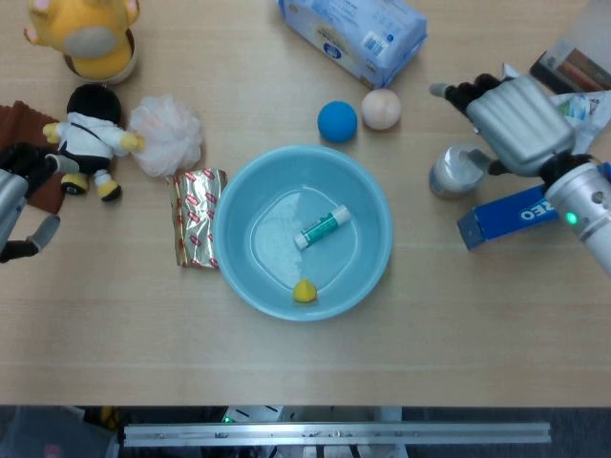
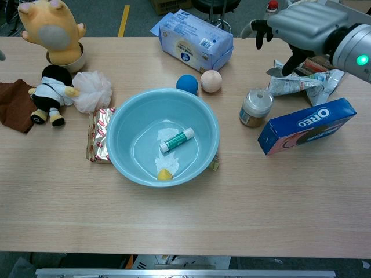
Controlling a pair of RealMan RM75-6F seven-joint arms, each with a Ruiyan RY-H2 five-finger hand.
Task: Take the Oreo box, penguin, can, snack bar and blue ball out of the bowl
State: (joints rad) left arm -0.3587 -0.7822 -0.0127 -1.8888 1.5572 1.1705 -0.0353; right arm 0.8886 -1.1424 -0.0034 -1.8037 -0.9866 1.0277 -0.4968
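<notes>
at the left edge of the tabletop only part of the left hand shows, in the head view alone, its fingers apart and nothing in them. near the far left corner stands one yellow plush toy, with one small doll in a white top in front of it, one brown cloth beside the doll and one pale mesh puff touching the doll's arm. one snack bar in shiny red-and-gold wrap lies flat just left of the bowl, outside it. the single light blue bowl sits mid-table and holds one green-and-white tube and one small yellow piece. beyond its far rim rest one blue ball and one peach ball, side by side; behind them lies one blue-and-white pack. right of the bowl stands one can, then one oreo box lying near the right edge, and one crumpled packet behind it. the right hand hangs above the far right corner, fingers loosely spread, grasping nothing. i cannot pick out the penguin.
</notes>
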